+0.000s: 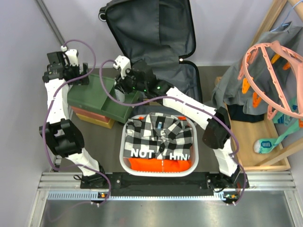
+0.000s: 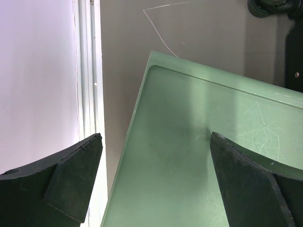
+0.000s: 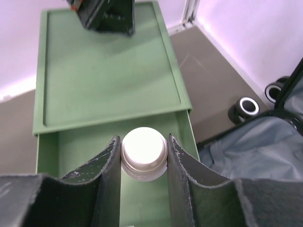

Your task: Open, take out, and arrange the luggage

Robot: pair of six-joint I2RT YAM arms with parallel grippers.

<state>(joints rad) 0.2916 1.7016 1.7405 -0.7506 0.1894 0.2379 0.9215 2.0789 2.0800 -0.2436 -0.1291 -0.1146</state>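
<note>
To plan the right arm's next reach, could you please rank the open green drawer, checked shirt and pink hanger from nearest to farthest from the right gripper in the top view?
1. Open green drawer, directly under the right gripper.
2. Checked shirt, in the white basket at the near edge.
3. Pink hanger, far right.

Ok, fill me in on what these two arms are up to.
The right gripper is closed on a white cylindrical bottle, holding it over the open drawer of a green box. The left gripper hangs open and empty above the box's top. The suitcase lies open at the back. Nearer the arms, a white basket holds a checked shirt.
</note>
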